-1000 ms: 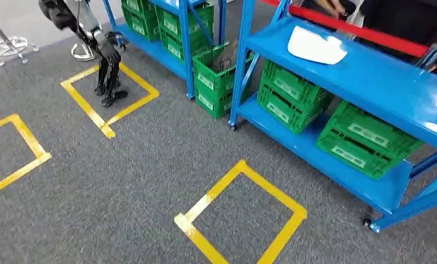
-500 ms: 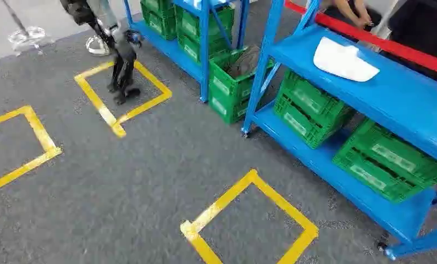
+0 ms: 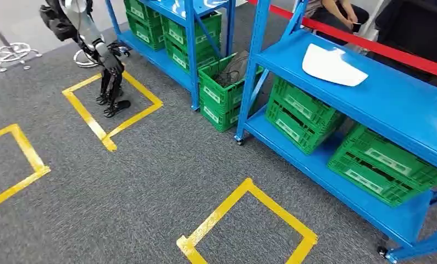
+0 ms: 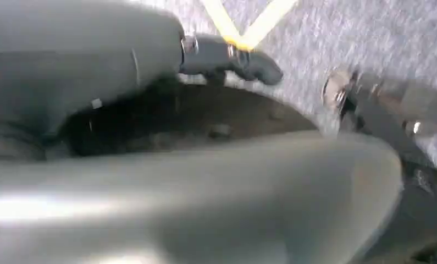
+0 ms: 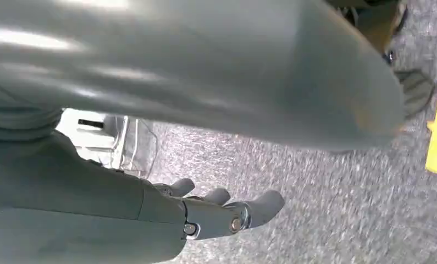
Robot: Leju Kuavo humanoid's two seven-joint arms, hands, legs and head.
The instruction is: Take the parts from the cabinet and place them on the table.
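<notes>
A white part (image 3: 332, 65) lies flat on the upper shelf of the near blue cabinet (image 3: 381, 99), whose far right end is cut off by the frame. Under it, on the lower shelf, sit two stacks of green crates (image 3: 301, 113), contents hidden. A third green crate stack (image 3: 222, 91) stands on the floor between this cabinet and a second blue cabinet (image 3: 172, 33) farther back, which carries more green crates, too cropped to count. Three yellow tape squares (image 3: 249, 220) mark the grey carpet; another robot (image 3: 103, 60), upper body cut off, stands in the far one. A seated person's hands (image 3: 342, 14) show past a red bar.

The left hand (image 4: 232, 58) is blurred, fingers extended, holding nothing. The right hand (image 5: 221, 212) hangs over carpet, fingers straight and apart, empty
</notes>
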